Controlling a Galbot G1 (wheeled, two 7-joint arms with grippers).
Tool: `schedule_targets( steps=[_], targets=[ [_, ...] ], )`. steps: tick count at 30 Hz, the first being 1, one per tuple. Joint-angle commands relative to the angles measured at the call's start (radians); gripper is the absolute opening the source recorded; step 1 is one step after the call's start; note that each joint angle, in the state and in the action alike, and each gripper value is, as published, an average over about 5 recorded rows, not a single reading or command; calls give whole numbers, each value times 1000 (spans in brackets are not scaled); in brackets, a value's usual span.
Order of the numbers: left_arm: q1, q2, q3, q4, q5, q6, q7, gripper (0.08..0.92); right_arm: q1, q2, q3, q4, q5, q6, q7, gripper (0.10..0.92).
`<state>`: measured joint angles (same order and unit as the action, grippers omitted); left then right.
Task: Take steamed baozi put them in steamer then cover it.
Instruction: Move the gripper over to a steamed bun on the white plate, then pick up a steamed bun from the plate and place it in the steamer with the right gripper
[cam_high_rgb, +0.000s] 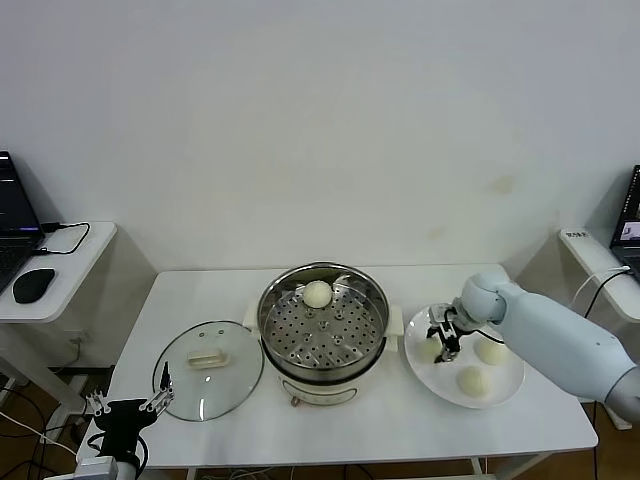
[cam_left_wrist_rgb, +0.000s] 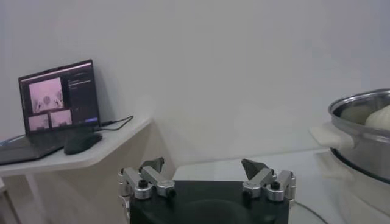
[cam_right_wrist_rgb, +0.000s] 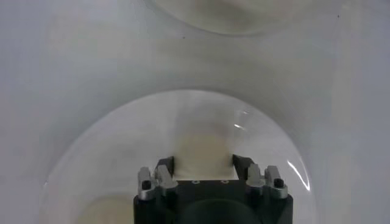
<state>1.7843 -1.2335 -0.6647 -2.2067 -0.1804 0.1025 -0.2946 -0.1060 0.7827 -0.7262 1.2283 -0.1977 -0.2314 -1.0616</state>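
Left pincer (cam_high_rgb: 128, 404) released near cover (cam_high_rgb: 208, 368); right pincer (cam_high_rgb: 444, 336) grasping baozi (cam_right_wrist_rgb: 204, 158) (white table (cam_high_rgb: 180, 300), plain wall).

a white table (cam_high_rgb: 400, 420) carries three things in a row. the glass cover (cam_high_rgb: 207, 369) lies flat on the robot's left side. the steamer (cam_high_rgb: 322, 335) stands in the middle, just beside the cover. a white plate (cam_high_rgb: 512, 384) lies on the right.
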Motion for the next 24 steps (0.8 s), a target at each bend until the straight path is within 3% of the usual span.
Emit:
schedule_targets(
  steps=[1, 14, 24],
  targets=[
    [-3, 2, -1, -3, 0, 0, -1, 823, 68, -63, -46, 68, 51, -12, -16, 611],
    [-6, 15, 2, -24, -3, 2, -1, 823, 509, -202, -283, 218, 313, -72, -35, 608],
    [-25, 33, 3, -27, -15, 3, 0, 823, 871, 19, -515, 298, 599, -217, 57, 617]
  ],
)
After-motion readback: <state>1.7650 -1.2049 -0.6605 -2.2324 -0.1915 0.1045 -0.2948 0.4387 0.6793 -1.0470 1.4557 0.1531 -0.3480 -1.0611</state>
